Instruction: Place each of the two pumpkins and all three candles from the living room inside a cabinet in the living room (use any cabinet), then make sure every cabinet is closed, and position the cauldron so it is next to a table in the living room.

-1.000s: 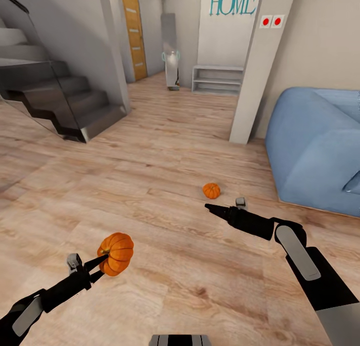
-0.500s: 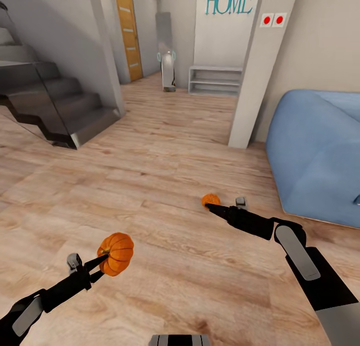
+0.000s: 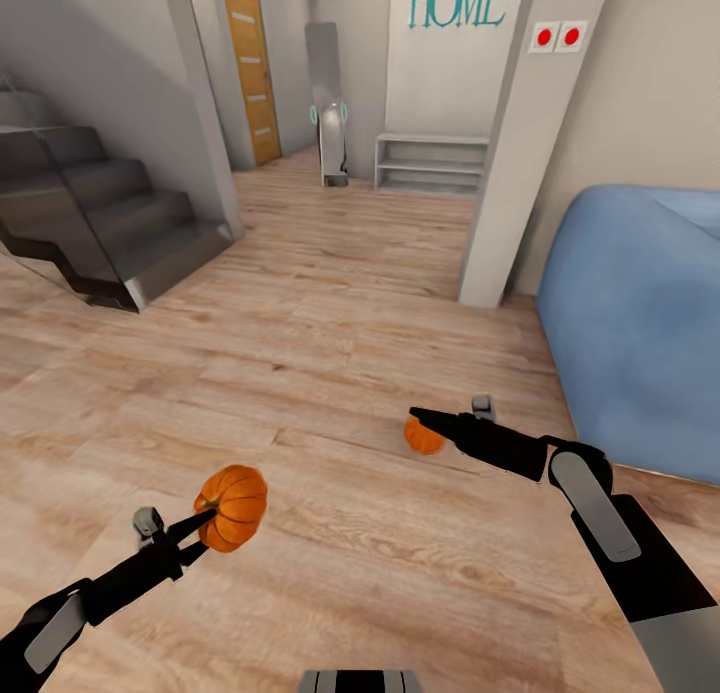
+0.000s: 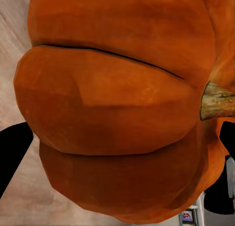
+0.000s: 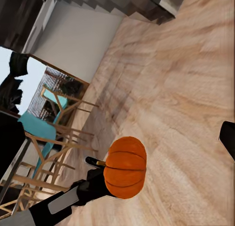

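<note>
An orange pumpkin hangs above the floor with my left gripper shut on it. In the left wrist view this pumpkin sits between the two black fingers, its stem to one side. The right wrist view shows the same held pumpkin on the left arm. A second, smaller pumpkin lies on the wood floor, partly covered by my right gripper, which hovers well above the floor, open and holding nothing. Both right fingers show at the frame edges. The candles, cabinet and cauldron are out of view.
A blue sofa stands at the right and a white pillar rises behind the floor pumpkin. Dark stairs are at the left, white open shelving and a wooden door far back. Teal chairs are in the right wrist view.
The whole view has shifted as the robot advanced. The floor pumpkin now lies nearer, partly hidden by the right gripper's tip. Both arms keep their pose, and the left still holds its pumpkin.
</note>
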